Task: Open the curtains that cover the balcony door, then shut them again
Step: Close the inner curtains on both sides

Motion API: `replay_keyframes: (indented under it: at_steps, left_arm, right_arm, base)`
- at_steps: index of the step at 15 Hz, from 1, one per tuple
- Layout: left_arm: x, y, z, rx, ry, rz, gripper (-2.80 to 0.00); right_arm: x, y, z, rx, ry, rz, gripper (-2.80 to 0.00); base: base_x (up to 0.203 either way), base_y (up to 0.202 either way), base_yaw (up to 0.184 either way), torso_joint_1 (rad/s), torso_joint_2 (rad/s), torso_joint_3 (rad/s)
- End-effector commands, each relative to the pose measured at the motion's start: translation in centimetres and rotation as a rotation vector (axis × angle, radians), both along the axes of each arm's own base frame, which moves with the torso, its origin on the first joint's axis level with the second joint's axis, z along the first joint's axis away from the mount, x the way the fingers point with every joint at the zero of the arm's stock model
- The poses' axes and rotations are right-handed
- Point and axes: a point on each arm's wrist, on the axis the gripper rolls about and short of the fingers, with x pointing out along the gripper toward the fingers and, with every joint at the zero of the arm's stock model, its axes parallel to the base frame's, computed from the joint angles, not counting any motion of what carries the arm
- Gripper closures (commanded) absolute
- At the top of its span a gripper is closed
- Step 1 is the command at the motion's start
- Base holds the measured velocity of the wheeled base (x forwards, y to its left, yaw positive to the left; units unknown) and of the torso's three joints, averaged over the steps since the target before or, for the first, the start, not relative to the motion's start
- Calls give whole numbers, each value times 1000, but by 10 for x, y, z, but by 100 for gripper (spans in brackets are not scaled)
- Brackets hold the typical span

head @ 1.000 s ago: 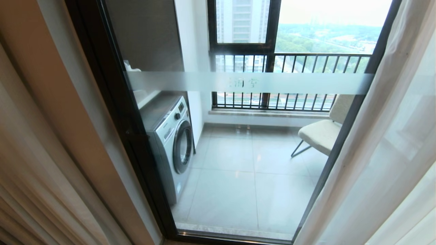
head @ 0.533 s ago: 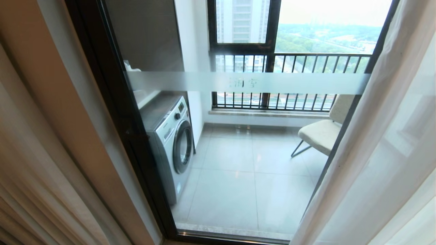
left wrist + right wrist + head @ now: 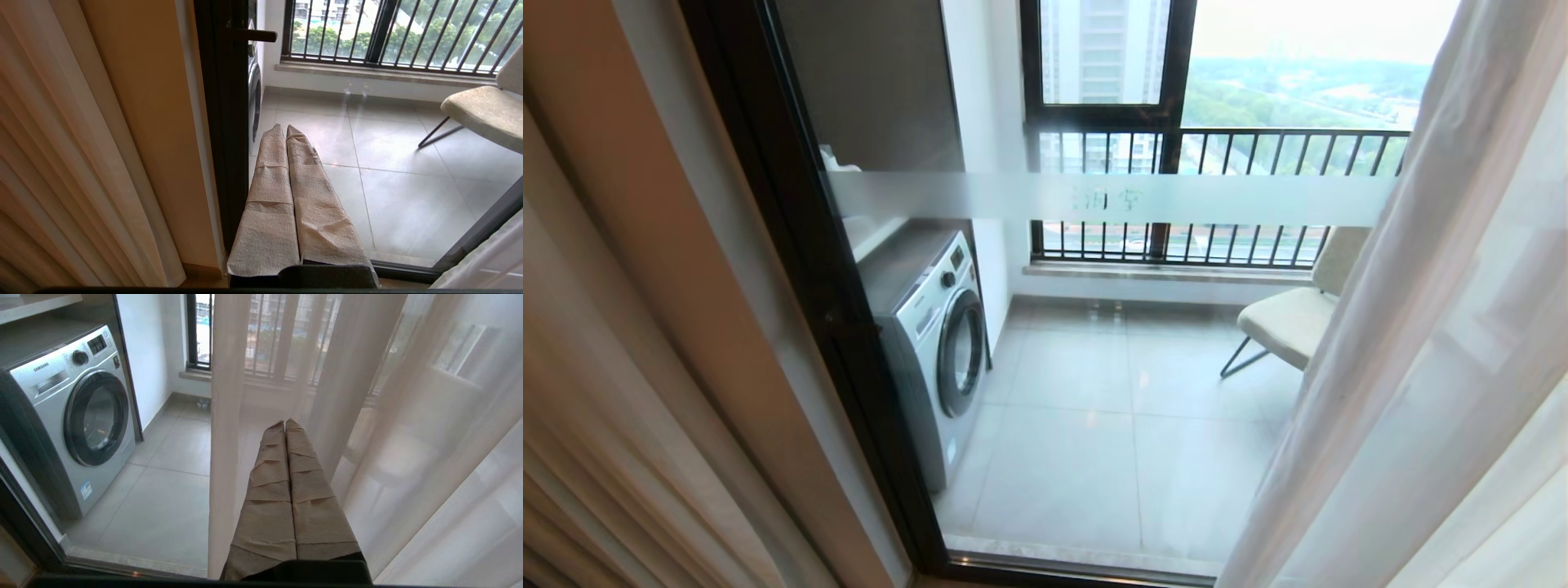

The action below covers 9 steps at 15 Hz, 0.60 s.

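Sheer curtain (image 3: 1405, 343) edge has crept left; both claws pressed together, empty

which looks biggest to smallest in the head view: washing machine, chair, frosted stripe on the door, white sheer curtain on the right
1. White sheer curtain, largest, though it hangs nearest the camera.
2. Frosted stripe or washing machine: too close to rank; the stripe is longer, the machine bulkier.
3. Chair, smallest, partly hidden by the sheer.
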Motion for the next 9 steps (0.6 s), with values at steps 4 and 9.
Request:
replay_keyframes:
  at_steps: [4, 9]
  left_arm:
    - [0, 0, 0, -1, 0, 1, 0]
    - [0, 0, 0, -1, 0, 1, 0]
  right_arm:
    - [-41, -5, -56, -20, 179, -20, 0]
    - [-50, -3, -72, 26, 269, -4, 0]
  base:
    - [0, 0, 0, 0, 0, 0]
    - [0, 0, 0, 0, 0, 0]
